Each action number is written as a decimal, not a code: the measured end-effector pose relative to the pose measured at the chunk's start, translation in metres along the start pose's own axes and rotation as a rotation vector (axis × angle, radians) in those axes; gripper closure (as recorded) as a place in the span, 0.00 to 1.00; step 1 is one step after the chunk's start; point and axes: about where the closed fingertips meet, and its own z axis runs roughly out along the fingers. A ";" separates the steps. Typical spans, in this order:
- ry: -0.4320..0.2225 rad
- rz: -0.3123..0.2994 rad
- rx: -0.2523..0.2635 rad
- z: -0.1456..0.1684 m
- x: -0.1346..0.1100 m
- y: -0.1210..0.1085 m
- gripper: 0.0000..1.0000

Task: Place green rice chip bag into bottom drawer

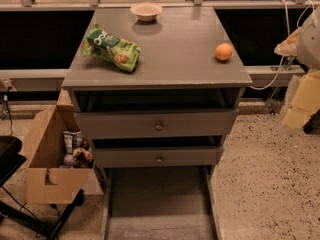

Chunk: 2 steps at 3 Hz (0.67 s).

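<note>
We see a plain grey wooden cabinet (165,54) standing on a pale speckled stone floor (265,184) in dim, warm light. Beyond the worktop's back edge a pale horizontal rail (50,6) runs above dark panels (40,39). Below the front-left corner sits an open brown cardboard box (42,154). Past the right edge hangs a thin white cable (287,34), and the blurred cream gripper (300,101) hovers there.

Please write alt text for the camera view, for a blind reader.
A green rice chip bag lies on the left of a grey cabinet top; the bottom drawer below is pulled open. The gripper hangs at the right edge, away from the bag.
</note>
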 end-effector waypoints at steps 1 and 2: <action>0.000 0.000 0.000 0.000 0.000 0.000 0.00; -0.063 -0.020 0.033 0.016 -0.018 -0.013 0.00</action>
